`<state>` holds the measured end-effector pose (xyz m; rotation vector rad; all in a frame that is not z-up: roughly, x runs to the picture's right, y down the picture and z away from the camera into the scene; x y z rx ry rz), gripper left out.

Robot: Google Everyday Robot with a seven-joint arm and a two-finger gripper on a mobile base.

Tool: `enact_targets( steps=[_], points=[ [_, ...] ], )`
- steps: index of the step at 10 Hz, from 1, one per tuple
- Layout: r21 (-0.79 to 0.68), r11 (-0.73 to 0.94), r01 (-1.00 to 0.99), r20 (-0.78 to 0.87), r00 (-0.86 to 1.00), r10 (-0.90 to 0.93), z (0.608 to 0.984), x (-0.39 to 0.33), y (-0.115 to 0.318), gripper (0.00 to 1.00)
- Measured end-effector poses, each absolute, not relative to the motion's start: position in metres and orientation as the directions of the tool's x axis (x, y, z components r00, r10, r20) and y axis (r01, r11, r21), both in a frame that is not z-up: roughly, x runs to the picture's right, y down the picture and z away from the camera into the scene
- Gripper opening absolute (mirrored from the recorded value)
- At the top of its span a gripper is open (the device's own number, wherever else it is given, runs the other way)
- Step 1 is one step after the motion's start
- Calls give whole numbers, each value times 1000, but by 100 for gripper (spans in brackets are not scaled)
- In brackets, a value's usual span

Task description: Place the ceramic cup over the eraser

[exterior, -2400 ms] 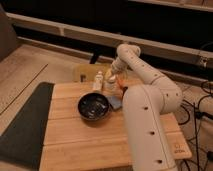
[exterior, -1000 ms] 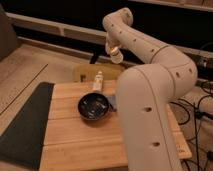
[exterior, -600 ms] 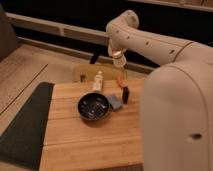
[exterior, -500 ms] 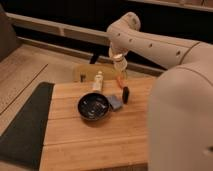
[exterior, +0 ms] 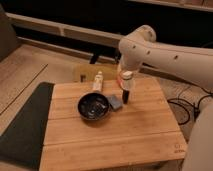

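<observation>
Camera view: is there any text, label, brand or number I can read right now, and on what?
No readable text anywhere.
White bottle: any label is too blurred to read.
Wooden table: small dark mark near the corner at lower right of the picture, too small to read.
Ceramic cup, at the pincer above the eraser: no visible marking.

The gripper [exterior: 125, 83] grips the ceramic cup [exterior: 128, 79]; the eraser [exterior: 125, 96] stands just beneath its fingers, with the grey-blue pad [exterior: 115, 102] and dark bowl [exterior: 93, 106] beside them.
</observation>
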<state>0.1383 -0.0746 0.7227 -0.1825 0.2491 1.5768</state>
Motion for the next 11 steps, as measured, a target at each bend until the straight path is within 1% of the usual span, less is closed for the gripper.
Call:
enact_targets(
  steps=[5,8,11],
  points=[
    [42,-14,-999,-273,-25,962,724,136,-73,0],
    [23,-6,-1000,-250,-12,968,741,140,-83,0],
    [-16,-35,-999,-248,-30,968,749,137,-72,0]
  ],
)
